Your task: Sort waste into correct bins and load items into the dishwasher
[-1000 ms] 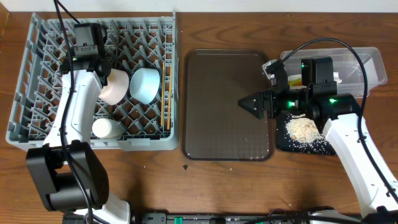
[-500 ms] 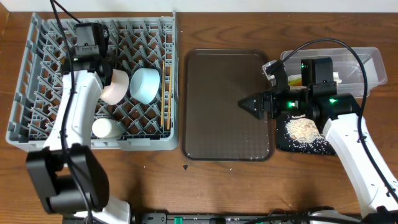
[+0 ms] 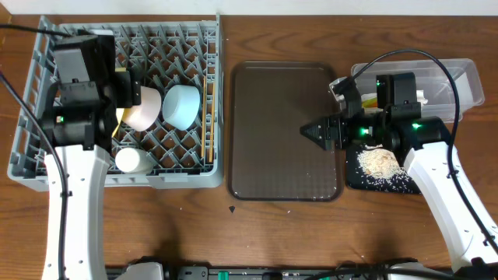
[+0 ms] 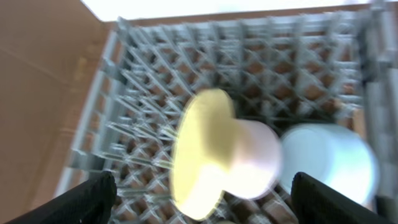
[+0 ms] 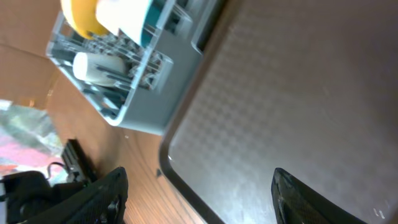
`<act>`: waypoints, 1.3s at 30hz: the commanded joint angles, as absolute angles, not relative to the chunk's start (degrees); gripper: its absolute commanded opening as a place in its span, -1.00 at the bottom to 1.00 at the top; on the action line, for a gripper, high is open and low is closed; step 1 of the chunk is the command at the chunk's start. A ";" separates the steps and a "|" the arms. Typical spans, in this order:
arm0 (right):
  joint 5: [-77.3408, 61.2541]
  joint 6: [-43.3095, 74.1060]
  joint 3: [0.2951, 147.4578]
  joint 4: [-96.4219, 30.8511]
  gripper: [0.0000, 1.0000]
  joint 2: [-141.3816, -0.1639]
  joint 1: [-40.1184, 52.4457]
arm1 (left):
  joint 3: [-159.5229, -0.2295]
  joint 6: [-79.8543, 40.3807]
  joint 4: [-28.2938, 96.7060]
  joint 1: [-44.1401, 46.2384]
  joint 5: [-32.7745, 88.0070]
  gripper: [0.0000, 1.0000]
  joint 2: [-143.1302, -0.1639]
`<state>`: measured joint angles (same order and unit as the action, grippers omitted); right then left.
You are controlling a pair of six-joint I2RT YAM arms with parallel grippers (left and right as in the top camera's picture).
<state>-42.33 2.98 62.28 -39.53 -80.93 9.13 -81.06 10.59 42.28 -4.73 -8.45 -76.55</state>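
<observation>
Right, my left hand hung released, fingers spread wide, above the large square grey plastic dish rack. Below it the round yellow plate stood on edge among the pegs, touching the white bowl, with the light blue bowl just beside. Two thin wooden chopsticks lay along the rack's right side. My right hand hovered empty, fingers apart, over the dark brown serving tray. Whitish rice scraps sat in the shallow black tray.
</observation>
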 commanded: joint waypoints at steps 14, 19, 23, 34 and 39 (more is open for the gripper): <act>-21.26 9.39 62.61 -41.89 0.98 -50.46 9.06 | -81.71 -3.75 55.07 7.75 -1.91 0.83 -61.21; -21.23 9.39 62.61 -43.29 0.99 -48.10 9.06 | -81.71 -3.75 55.11 7.75 -1.91 0.84 -62.02; -21.21 9.37 62.61 -44.03 0.99 -48.38 9.06 | -81.71 -3.75 55.24 7.75 -1.91 0.84 -62.50; -19.70 -13.76 38.50 -17.87 0.99 -33.82 8.88 | -81.71 -3.75 55.27 7.75 -1.91 0.84 -62.59; -19.75 -13.56 19.16 -10.02 0.99 -16.12 8.23 | -81.71 -3.75 55.27 7.75 -1.91 0.84 -62.59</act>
